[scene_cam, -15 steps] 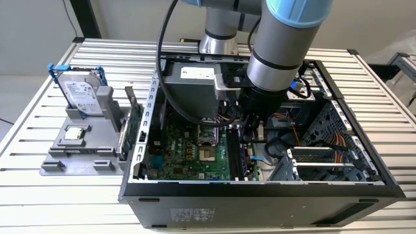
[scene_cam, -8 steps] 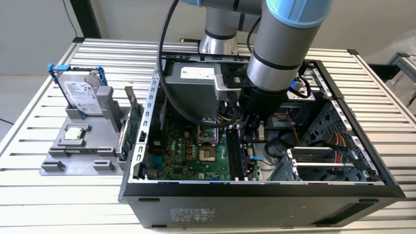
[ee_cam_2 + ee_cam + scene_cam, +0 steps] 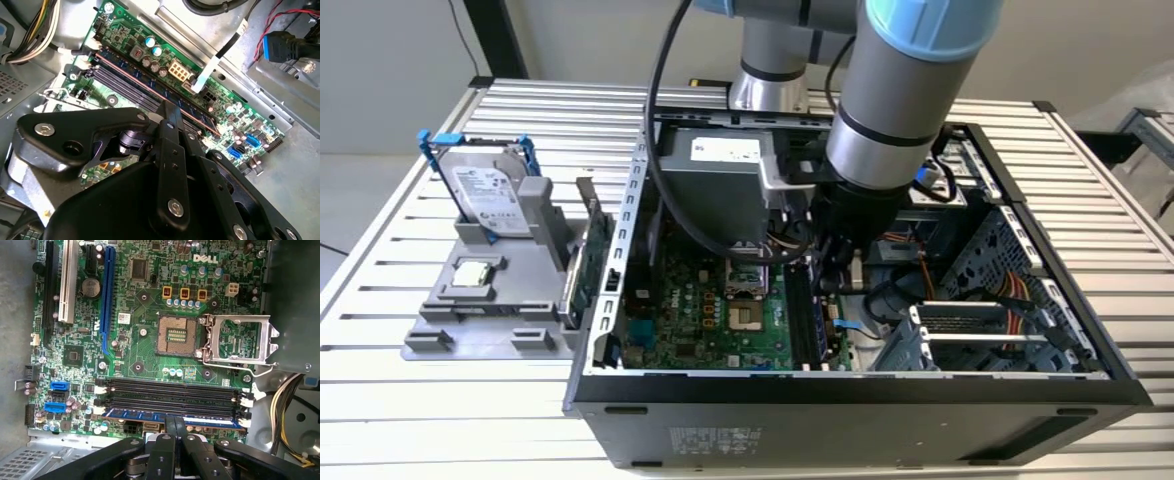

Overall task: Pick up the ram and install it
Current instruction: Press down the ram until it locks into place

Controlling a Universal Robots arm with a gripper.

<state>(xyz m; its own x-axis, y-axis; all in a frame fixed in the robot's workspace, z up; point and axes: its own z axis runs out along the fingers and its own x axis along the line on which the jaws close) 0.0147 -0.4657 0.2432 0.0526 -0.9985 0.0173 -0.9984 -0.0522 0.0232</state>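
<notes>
We've got the black two-fingered tool (image 3: pixel 175 422) down inside the open black computer case (image 3: pixel 854 395), fingers closed and pressing on top of the ram (image 3: pixel 150 416), that long dark blue-green stick. In the first wrist view it sits along the slot nearest the motherboard's edge, with three empty black slots (image 3: pixel 170 392) beside it. Room is tight: the drive cage sits on the exterior view's right, and the grey hard drive with blue frame (image 3: pixel 491 195) stands outside on the slatted metal desk (image 3: pixel 400 400).
</notes>
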